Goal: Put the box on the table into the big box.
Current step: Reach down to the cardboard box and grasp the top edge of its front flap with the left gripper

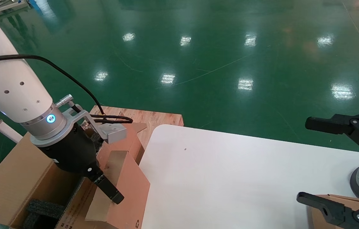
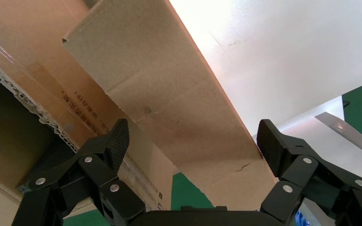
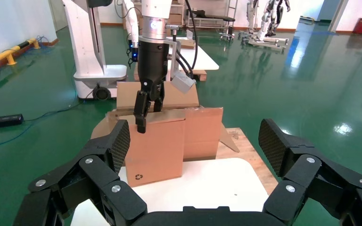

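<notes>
The reddish-brown box (image 1: 128,181) (image 3: 155,146) stands on edge at the left rim of the white table (image 1: 230,178), tilted against a flap of the big box (image 1: 7,187). A recycling mark shows near its lower corner. My left gripper (image 1: 112,194) (image 2: 193,136) is open and straddles the box's top edge (image 2: 179,94). One finger (image 3: 141,115) lies over the front face and the other is behind. My right gripper (image 1: 306,160) (image 3: 193,136) hangs open over the table's right end, holding nothing.
Black foam blocks (image 1: 44,206) lie inside the big box, and printed text runs along its flap (image 2: 85,113). A wooden pallet (image 1: 154,117) sits behind it. A paler tan box (image 1: 338,198) stands at the table's right front. Green floor lies beyond.
</notes>
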Tool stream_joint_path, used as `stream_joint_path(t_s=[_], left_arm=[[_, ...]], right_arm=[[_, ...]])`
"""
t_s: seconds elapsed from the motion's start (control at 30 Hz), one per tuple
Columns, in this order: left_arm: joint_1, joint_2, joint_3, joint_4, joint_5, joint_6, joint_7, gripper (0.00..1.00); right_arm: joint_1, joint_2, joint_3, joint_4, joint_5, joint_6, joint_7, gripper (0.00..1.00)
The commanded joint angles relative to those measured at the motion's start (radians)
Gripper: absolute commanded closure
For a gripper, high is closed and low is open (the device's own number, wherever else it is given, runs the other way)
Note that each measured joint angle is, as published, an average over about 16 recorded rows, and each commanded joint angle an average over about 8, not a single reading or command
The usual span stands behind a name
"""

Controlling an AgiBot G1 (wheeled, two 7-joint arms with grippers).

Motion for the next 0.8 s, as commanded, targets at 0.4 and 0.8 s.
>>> stream_joint_path(t_s=[0.4,0.8], left_arm=[[-0.001,0.002,0.005,0.006,-0.009,0.000,0.002,1.00],[-0.001,0.002,0.005,0.006,-0.009,0.000,0.003,1.00]], right_arm=[[0.000,0.000,0.000,0.000,0.000,0.000,0.000,1.00],[0.000,0.000,0.000,0.000,0.000,0.000,0.000,0.86]])
